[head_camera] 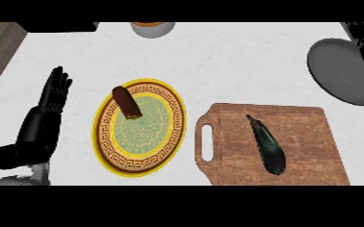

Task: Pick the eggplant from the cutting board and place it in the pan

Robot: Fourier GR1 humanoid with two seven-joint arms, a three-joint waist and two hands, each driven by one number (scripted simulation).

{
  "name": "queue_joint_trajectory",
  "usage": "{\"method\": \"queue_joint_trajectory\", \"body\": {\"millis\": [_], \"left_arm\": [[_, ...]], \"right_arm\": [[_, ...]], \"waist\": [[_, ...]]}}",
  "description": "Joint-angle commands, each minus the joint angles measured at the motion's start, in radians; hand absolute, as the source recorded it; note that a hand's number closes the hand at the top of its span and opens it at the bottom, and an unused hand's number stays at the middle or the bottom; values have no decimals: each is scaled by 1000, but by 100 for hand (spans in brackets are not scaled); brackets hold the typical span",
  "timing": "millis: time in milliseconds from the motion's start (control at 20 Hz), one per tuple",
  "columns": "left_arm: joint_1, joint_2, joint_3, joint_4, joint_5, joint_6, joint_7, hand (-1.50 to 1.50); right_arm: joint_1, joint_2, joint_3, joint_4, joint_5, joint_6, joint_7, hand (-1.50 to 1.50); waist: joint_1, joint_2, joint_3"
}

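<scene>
Nearest, left hand (39,125): black, at the left side of the worktop (241,62), resting with its fingers straight and pointing away from the robot. It was released and held nothing, and it sat left of the plate, well apart from the board.
Cutting board (313,144): brown wood, on the near right part of the worktop, with its handle slot on the left side, towards the plate.
Eggplant (267,146): dark, long and slim, lying flat on the board near its middle, with the thin stem end pointing away and a little left. Nothing touched it.
Plate (149,134): round, with a yellow rim, a patterned brown band and a pale green centre. It stood between the hand and the board, just beside the board's handle end.
Brown item (127,102): short and dark, lying on the far left part of the plate; I could not tell what it was.
Pan (338,72): grey and round, further back at the right edge and partly cut off, well apart from the eggplant.
Container (152,28): pale and round, at the far edge near the middle, only partly visible.
</scene>
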Motion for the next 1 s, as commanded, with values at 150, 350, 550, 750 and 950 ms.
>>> {"method": "queue_joint_trajectory", "body": {"millis": [150, 350, 550, 750, 950], "left_arm": [[-53, -16, 14, 20, 63, -21, 112, 0], [-78, -53, -1, 73, 105, -23, 205, 0], [-88, -53, 33, 83, 110, -5, 241, 0], [-128, -55, 40, 71, 132, -26, 307, 0], [-154, -2, 99, 75, 177, -84, 336, 0]], "right_arm": [[-2, 127, 42, 201, -315, 218, 82, 150], [33, 11, 66, 395, -249, 306, 179, 150], [212, -140, -12, 390, -183, 496, -103, -150], [78, -215, -41, 545, -67, 525, -155, -150], [11, -236, 32, 538, 72, 554, -260, -150]], "waist": [[39, 20, -14], [22, 19, -16], [-8, 2, -16], [15, 3, -16], [25, 3, -17]]}}
